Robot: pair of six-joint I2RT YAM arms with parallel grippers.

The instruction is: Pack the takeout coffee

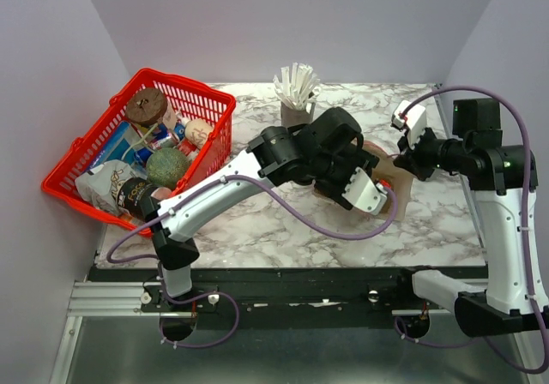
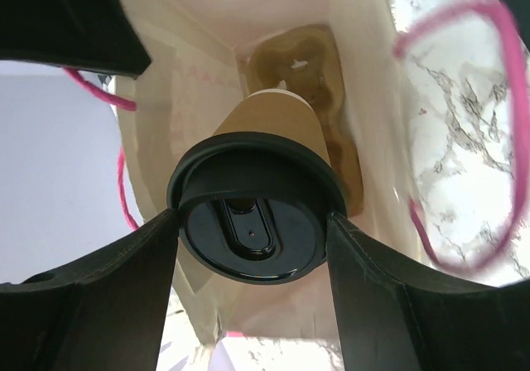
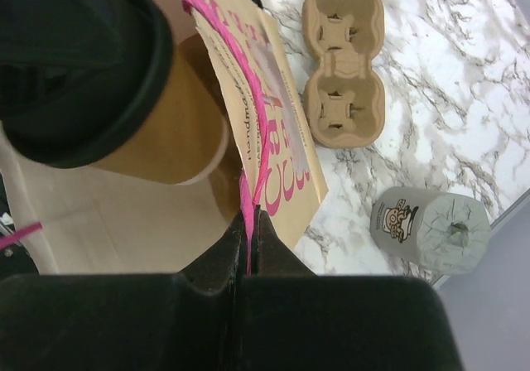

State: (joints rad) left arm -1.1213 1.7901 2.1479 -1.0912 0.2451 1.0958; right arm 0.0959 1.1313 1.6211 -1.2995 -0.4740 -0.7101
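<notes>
The left fingers (image 2: 108, 296) fill the bottom of the left wrist view. They stand fairly wide and press on either side of the black lid (image 2: 248, 222), which sits on the tan paper cup (image 2: 273, 118). The cup is held off the tabletop (image 1: 257, 221), its base pointing into the open mouth of a cream paper bag (image 2: 190, 81). A brown moulded shape (image 2: 302, 65) shows at the bag's far end. I cannot tell whether the cup's base touches it.

In the right wrist view the right fingers (image 3: 215, 263) are pinched tight together on the bag's pink handle (image 3: 248, 139), which runs taut up along the bag's printed side. The cup hangs just beside that side, on its inner face. On the marble beyond the bag lies a two-cup carrier (image 3: 341, 65), both wells showing. Near it is a grey cup (image 3: 431, 230) with a small printed figure.

From above, the left arm reaches across to the middle of the tabletop and the right arm comes in from the right, and both meet at the bag. The grey cup holds white sticks (image 1: 296, 84) and stands behind them. A red basket (image 1: 184, 80) of groceries sits well apart on the left.
</notes>
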